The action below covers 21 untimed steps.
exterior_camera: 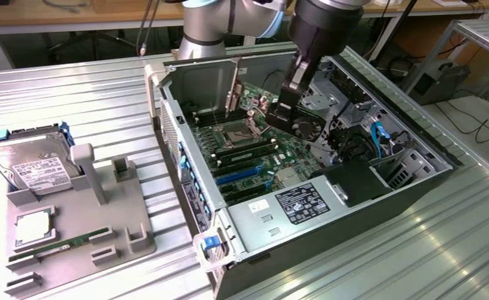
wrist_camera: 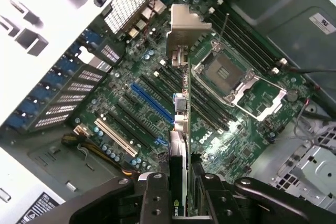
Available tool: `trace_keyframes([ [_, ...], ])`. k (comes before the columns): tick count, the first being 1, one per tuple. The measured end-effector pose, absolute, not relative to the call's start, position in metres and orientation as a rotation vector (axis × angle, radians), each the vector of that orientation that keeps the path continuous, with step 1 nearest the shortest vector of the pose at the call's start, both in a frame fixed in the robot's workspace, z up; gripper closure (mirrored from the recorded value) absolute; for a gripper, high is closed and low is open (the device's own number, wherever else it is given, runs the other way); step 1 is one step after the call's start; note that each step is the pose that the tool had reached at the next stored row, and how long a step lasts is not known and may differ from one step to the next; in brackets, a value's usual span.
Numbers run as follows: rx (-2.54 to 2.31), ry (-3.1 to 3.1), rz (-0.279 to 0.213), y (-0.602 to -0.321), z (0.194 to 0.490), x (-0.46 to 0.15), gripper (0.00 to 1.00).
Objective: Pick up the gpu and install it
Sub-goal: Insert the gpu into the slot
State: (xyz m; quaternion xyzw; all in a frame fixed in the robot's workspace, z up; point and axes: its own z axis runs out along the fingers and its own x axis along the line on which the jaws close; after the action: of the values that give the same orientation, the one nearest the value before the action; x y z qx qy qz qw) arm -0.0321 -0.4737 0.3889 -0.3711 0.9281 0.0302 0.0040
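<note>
One gripper (wrist_camera: 181, 195), fingers clenched on the gpu (wrist_camera: 179, 129) from both sides; card held edge-on over the motherboard (wrist_camera: 262, 100) inside the open computer case (exterior_camera: 411, 181), silver bracket (wrist_camera: 185, 24) at its far end; slot contact cannot be told.

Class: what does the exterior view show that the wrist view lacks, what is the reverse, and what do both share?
Exterior view: a hard drive and RAM stick on a grey tray beside the case. Wrist view: the gpu edge-on with its logo, and yellow cables. Shared: the gripper shut on the gpu over the motherboard, its CPU socket and blue slots.
</note>
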Motion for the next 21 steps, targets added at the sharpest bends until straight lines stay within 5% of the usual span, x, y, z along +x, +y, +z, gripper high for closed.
trace_keyframes([
  [21,-1.848,2.546,0.095,-0.474,0.376,-0.032,0.74],
])
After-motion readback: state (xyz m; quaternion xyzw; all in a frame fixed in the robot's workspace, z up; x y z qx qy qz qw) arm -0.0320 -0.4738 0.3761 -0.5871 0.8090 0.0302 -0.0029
